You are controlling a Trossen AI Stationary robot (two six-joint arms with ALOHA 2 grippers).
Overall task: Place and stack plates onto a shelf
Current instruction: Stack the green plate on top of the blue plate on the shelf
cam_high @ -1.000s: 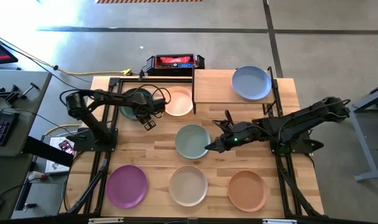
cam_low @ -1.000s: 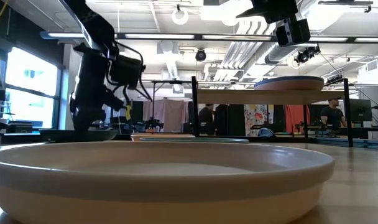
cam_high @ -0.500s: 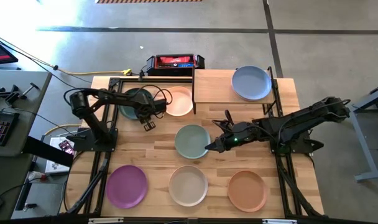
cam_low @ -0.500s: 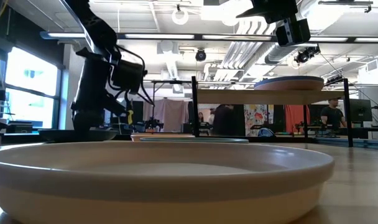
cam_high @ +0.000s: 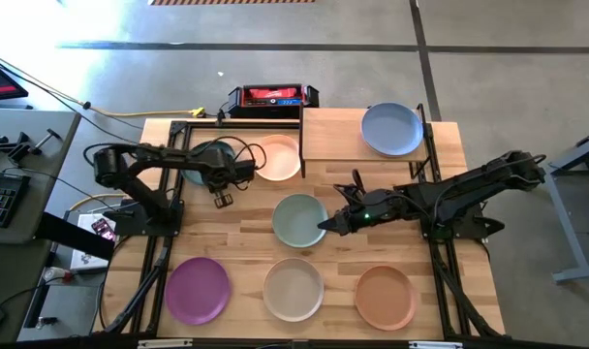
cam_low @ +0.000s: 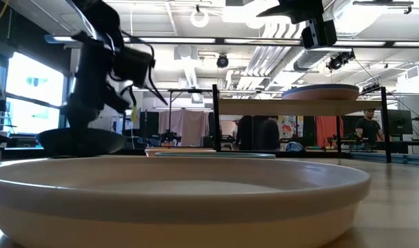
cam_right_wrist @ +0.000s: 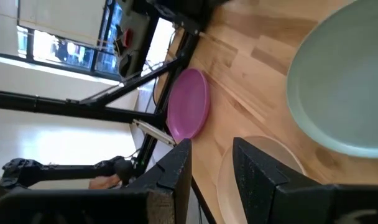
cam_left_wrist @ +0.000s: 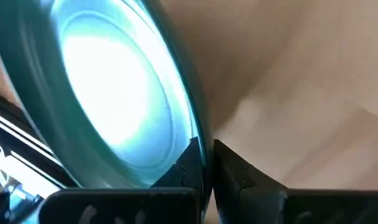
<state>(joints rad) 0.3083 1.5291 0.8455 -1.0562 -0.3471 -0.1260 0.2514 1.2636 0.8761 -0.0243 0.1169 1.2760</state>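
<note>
A dark green plate (cam_high: 205, 158) sits at the far left of the table, and my left gripper (cam_high: 221, 182) is shut on its rim. In the low view this plate (cam_low: 82, 141) shows dark below the left arm. My right gripper (cam_high: 325, 225) stands open at the right edge of a pale teal plate (cam_high: 298, 219), which lies flat at mid-table; nothing is between its fingers (cam_right_wrist: 176, 168). A peach plate (cam_high: 279, 157) lies beside the green one. A blue-grey plate (cam_high: 391, 129) rests on the shelf (cam_high: 338, 136) at the far right. My left gripper pinches the dark green plate's rim (cam_left_wrist: 198, 134) between its two fingers, on the plate's near right side. The fingers come from above. In the low view the plate sits a little above the tabletop under the gripper.
Along the near edge lie a purple plate (cam_high: 198, 289), an off-white plate (cam_high: 294, 288) and an orange plate (cam_high: 385, 296). A red and black box (cam_high: 272, 97) stands beyond the table's far edge. People move in the room behind the table.
My left gripper has shut on the dark green plate's rim and drawn a little toward the table's left edge. In the low view the plate now stands higher than before. My right arm has kept still.
</note>
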